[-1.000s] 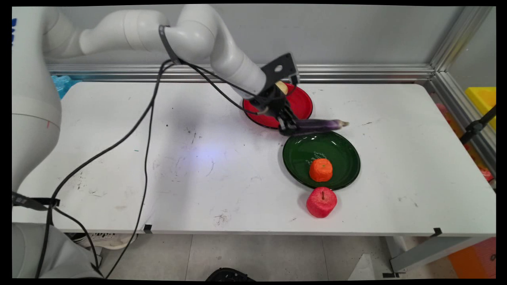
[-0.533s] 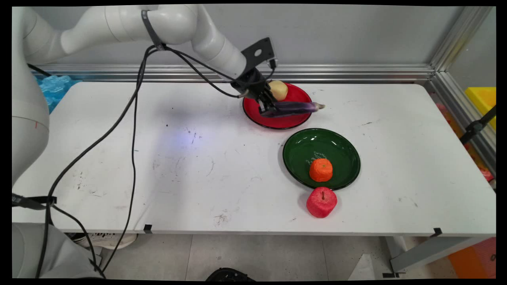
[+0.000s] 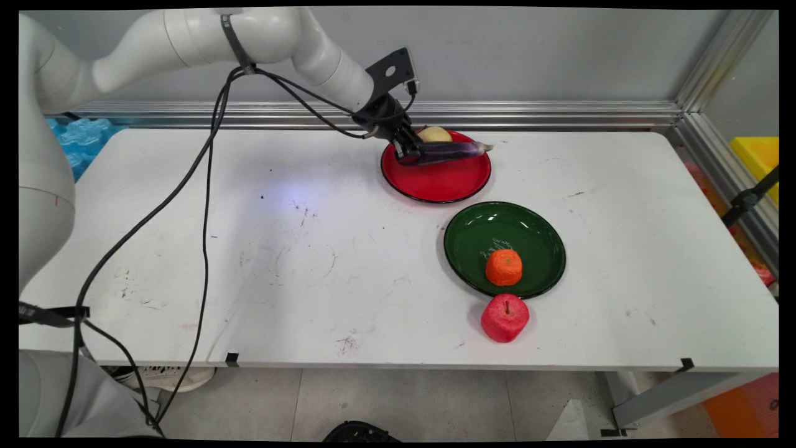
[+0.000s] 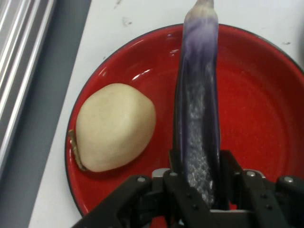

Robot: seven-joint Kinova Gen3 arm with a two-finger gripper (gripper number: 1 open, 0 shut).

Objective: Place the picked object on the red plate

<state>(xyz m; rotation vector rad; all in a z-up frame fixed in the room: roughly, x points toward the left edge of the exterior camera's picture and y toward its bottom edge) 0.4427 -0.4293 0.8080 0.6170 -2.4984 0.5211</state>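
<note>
My gripper (image 3: 407, 152) (image 4: 199, 164) is shut on one end of a long purple eggplant (image 3: 449, 150) (image 4: 199, 99). I hold it level above the red plate (image 3: 444, 180) (image 4: 266, 109) at the back of the table. A pale yellow pear (image 3: 434, 134) (image 4: 115, 126) lies on that plate, just behind the eggplant in the main view. In the hand view the pear sits left of the eggplant, apart from it.
A green plate (image 3: 528, 233) stands nearer the front, with an orange fruit (image 3: 504, 267) on it. A red apple (image 3: 504, 318) rests on the table just in front of the green plate. An aluminium rail (image 3: 559, 115) runs along the back edge.
My gripper has carried the eggplant back-left, from the gap between the two plates to above the red plate, next to the pear.
</note>
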